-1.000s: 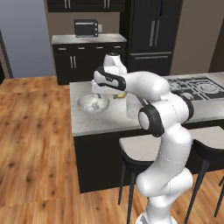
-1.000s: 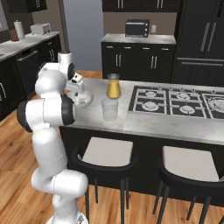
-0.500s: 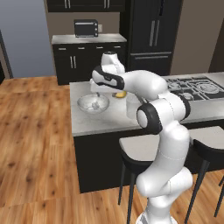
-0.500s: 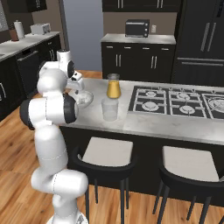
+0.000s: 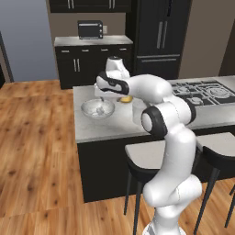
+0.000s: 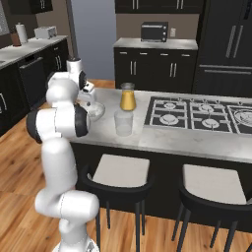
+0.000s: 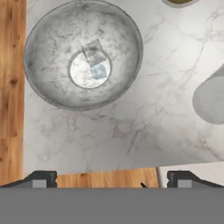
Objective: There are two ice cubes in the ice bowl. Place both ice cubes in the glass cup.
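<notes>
The bowl (image 7: 48, 83) is clear glass with a grey, mottled sheen; the two ice cubes (image 7: 96, 63) in it look pale and translucent, one faintly blue. The counter (image 7: 144, 118) is pale grey marble-like stone with fine dark veins — smooth, softly matt. The cup (image 6: 123, 123) is plain colourless glass. The jar (image 6: 127, 97) is clear, with orange-yellow contents. The floor (image 5: 36, 151) is warm brown wood planking with visible grain. The cabinets (image 6: 147, 69) are black and smooth. The arm (image 5: 165, 119) is glossy white — its joints dark.

ice cubes (image 7: 95, 63) in ice bowl (image 7: 48, 43), glass cup (image 6: 123, 123) beside
</notes>
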Robot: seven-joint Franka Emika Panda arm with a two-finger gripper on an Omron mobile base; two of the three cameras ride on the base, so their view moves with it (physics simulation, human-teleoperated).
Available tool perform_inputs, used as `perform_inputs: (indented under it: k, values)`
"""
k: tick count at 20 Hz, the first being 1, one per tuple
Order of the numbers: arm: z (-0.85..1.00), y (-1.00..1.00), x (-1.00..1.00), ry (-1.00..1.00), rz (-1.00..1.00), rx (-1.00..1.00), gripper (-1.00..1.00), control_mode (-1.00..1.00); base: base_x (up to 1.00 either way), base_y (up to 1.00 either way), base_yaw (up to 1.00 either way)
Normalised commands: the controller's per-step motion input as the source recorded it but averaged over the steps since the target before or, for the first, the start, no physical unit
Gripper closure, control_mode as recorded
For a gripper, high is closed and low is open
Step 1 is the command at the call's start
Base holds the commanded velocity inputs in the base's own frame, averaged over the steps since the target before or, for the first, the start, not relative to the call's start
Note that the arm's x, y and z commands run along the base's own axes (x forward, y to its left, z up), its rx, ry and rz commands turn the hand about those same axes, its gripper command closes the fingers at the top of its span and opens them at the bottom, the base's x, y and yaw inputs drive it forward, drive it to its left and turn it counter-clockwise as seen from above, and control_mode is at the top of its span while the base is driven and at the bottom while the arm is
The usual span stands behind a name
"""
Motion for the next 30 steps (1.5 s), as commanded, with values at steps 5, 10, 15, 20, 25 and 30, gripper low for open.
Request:
perform_inputs:
  k: [5,10,15,20,25,30]
  values:
    - [-0.19,0.10,0.69,0.00,0.00,-0.01,-1.00,-1.00,0.00,0.00,0.00]
    - [-0.16,0.00,0.56,0.00,0.00,-0.03,-1.00,-1.00,0.00,0.00,0.00]
    - [-0.21,0.06,0.52,0.00,0.00,-0.08,-1.00,-1.00,0.00,0.00,0.00]
    - [-0.40,0.20,0.38,0.05,0.00,-0.14,-1.00,-1.00,0.00,0.00,0.00]
    - [-0.48,0.23,0.21,0.08,0.00,-0.15,-1.00,-1.00,0.00,0.00,0.00]
    - [-0.23,0.10,0.26,0.03,0.00,-0.08,-1.00,-1.00,0.00,0.00,0.00]
